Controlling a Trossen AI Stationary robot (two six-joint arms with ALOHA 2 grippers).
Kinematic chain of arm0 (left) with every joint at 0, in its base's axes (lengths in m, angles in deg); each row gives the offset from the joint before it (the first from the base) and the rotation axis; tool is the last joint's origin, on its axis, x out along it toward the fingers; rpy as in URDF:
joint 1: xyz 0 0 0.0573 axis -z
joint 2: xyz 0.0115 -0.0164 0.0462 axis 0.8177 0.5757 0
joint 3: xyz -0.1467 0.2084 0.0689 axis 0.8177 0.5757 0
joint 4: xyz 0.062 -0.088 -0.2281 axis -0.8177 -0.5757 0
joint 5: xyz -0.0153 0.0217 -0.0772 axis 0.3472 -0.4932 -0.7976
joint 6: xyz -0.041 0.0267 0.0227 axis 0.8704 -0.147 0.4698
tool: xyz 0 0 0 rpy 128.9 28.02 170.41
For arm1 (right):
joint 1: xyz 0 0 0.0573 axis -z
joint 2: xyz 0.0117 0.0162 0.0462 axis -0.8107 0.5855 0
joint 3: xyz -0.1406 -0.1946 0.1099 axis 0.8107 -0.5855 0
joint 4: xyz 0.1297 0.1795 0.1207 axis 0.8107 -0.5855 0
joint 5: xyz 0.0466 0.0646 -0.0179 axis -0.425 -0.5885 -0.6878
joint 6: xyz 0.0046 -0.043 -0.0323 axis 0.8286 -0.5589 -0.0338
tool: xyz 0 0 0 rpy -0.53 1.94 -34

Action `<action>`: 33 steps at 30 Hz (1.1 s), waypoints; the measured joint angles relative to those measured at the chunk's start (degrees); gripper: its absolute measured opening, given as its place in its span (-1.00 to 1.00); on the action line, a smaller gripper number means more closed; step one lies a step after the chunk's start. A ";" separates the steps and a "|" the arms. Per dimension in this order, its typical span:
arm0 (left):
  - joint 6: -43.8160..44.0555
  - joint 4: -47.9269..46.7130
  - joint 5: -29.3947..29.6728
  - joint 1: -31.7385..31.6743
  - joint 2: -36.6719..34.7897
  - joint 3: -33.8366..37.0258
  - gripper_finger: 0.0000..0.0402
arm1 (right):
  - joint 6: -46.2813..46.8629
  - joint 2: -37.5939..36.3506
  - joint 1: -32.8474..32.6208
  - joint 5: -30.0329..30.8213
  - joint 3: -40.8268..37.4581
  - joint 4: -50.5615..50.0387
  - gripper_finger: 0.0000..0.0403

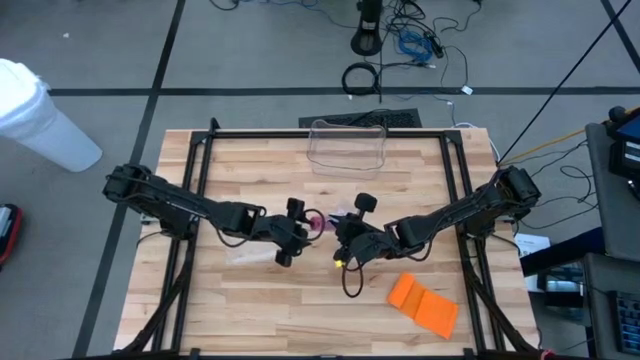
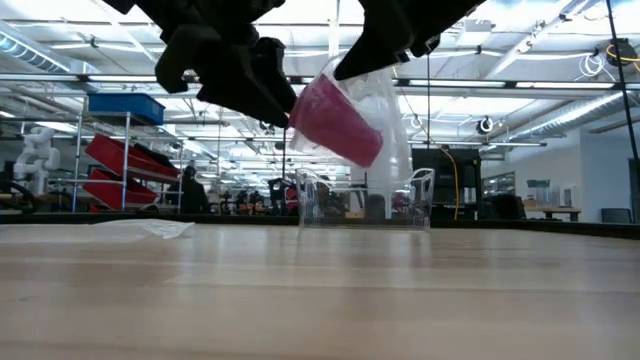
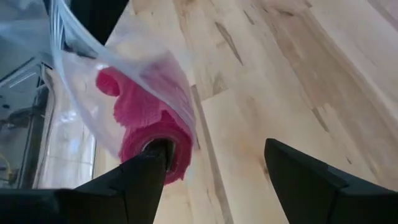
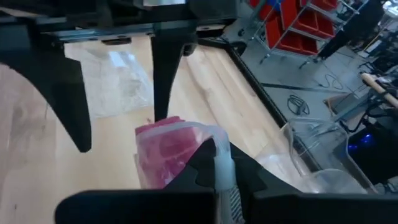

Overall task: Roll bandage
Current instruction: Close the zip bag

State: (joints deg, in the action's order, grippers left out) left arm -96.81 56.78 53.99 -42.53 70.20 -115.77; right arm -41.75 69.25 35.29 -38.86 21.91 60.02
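Nearest the front edge of the wooden surface (image 1: 300, 310), an orange folded cloth (image 1: 423, 304) lay flat, well apart from both arms. Above the middle of the surface, the right gripper (image 4: 214, 163) had its fingers pressed together, pinching the rim of a clear plastic bag (image 2: 385, 100) that hung off the wood. The pink bandage roll (image 2: 335, 120) sat tilted inside that bag. The left gripper (image 3: 214, 165) was spread wide, one finger (image 3: 152, 165) touching the roll's end, the other clear of it. A crumpled clear wrapper (image 1: 243, 252) lay under the left arm. At the far edge stood a clear plastic bin (image 1: 348, 146).
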 joint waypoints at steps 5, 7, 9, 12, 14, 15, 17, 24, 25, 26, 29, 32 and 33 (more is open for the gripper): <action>-1.07 -0.36 6.96 2.30 -1.52 -0.83 0.35 | 2.09 0.00 0.00 -7.22 0.00 -0.79 -1.00; -1.14 -0.97 11.15 3.60 -2.38 -0.90 0.35 | 2.60 0.02 -0.14 -6.40 -0.02 -0.50 -1.00; -1.11 -2.38 13.82 4.66 -3.39 -0.90 0.35 | 3.19 0.02 -0.85 0.27 -0.02 0.42 -1.00; -0.48 -4.12 17.03 6.13 -5.10 -0.92 0.35 | 2.90 0.02 -1.92 9.52 -0.02 0.08 -1.00; 0.02 -4.86 18.08 6.88 -6.32 -0.91 0.35 | 2.06 0.00 -1.98 6.39 -0.02 -0.11 -1.00; 0.16 -5.11 18.07 7.17 -6.88 -0.92 0.35 | 1.98 0.00 -1.83 2.34 -0.02 -0.25 -1.00; 0.37 -5.10 17.84 7.64 -7.66 -0.92 0.35 | 2.97 0.04 -1.30 -2.46 -0.02 0.30 -1.00; 1.98 -7.76 17.26 7.21 -7.73 -0.92 0.35 | -0.11 0.02 -2.72 12.77 -0.02 7.08 -1.00; 2.20 -8.16 17.25 6.97 -7.73 -0.92 0.35 | -0.95 0.02 -3.02 12.89 -0.02 7.83 -1.00; 2.79 -8.29 17.25 6.68 -7.73 -0.92 0.35 | -1.76 0.02 -3.24 13.01 -0.02 8.39 -1.00; 4.90 -7.72 17.86 5.57 -7.73 -0.92 0.35 | -4.23 0.02 -3.76 13.29 -0.02 10.31 -1.00; 8.71 -7.83 21.11 3.98 -7.73 -0.92 0.35 | -7.12 0.02 -4.13 13.37 -0.02 11.82 -1.00; 10.20 -7.85 21.60 3.29 -7.73 -0.92 0.35 | -7.94 0.02 -4.37 13.55 -0.02 12.39 -1.00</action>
State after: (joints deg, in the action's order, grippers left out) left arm -86.62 48.93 75.59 -39.24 62.46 -116.69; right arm -49.69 69.27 30.92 -25.31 21.89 72.40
